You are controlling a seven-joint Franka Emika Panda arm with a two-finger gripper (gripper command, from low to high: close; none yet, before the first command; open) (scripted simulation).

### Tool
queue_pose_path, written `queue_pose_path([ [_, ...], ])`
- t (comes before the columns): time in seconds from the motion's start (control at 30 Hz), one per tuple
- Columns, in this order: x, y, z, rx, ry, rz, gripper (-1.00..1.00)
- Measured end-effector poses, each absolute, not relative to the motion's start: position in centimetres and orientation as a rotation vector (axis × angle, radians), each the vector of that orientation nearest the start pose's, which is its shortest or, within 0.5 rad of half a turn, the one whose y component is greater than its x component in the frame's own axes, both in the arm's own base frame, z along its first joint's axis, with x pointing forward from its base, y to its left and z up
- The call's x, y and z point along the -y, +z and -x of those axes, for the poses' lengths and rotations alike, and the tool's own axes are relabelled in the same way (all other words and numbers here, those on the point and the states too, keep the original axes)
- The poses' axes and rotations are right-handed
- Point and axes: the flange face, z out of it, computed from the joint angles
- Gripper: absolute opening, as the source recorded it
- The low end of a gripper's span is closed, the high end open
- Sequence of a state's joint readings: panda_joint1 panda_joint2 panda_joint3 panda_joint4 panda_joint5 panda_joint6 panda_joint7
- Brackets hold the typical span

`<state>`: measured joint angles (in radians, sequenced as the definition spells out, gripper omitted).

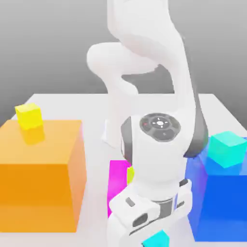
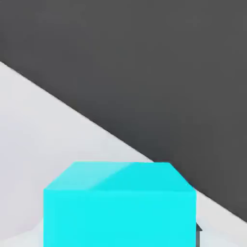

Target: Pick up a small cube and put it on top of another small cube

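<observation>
A small cyan cube (image 1: 158,239) sits at the bottom edge of the exterior view, right under my white hand. My gripper (image 1: 153,231) is lowered onto it and is shut on it. In the hand view the cyan cube (image 2: 119,207) looms very close, over the pale table. A small yellow cube (image 1: 29,116) rests on top of a large orange block (image 1: 41,178) at the exterior view's left. A small teal cube (image 1: 227,148) rests on a large blue block (image 1: 223,202) at the exterior view's right.
A magenta block (image 1: 117,181) stands behind my arm between the two large blocks, with a bit of yellow-green (image 1: 130,173) beside it, mostly hidden by the arm. The pale table (image 1: 94,111) stretches back to its far edge. In the hand view, dark floor (image 2: 159,72) lies past the table edge.
</observation>
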<state>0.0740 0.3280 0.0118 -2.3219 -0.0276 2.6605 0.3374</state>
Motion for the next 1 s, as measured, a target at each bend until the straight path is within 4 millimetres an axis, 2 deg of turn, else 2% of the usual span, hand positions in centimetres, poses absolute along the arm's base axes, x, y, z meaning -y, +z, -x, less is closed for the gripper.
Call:
queue_pose_path([
  [0.07,-5.3,23.2,-52.3,-0.296,-0.032,3.139,-1.00],
  [0.2,-10.6,30.1,-51.5,-0.028,-0.031,3.153,-1.00],
  [0.23,-12.6,31.9,-50.9,0.064,-0.030,3.152,-1.00],
  [0.33,-17.1,37.2,-48.6,0.298,-0.024,3.134,-1.00],
  [0.47,-20.5,44.0,-44.8,0.553,-0.014,3.091,-1.00],
  [0.5,-21.7,45.0,-43.6,0.627,-0.005,3.075,-1.00],
  [0.57,-22.6,43.7,-42.7,0.682,0.002,3.063,-1.00],
  [0.63,-22.8,40.9,-42.5,0.695,0.004,3.060,-1.00],
  [0.67,-22.8,40.1,-42.4,0.698,0.004,3.059,1.00],
  [0.87,-22.8,39.8,-42.4,0.699,0.002,3.061,1.00],
  [0.93,-22.9,41.5,-42.5,0.701,0.000,3.062,1.00],
  [1.0,-22.9,44.5,-42.4,0.701,0.000,3.062,1.00],
])
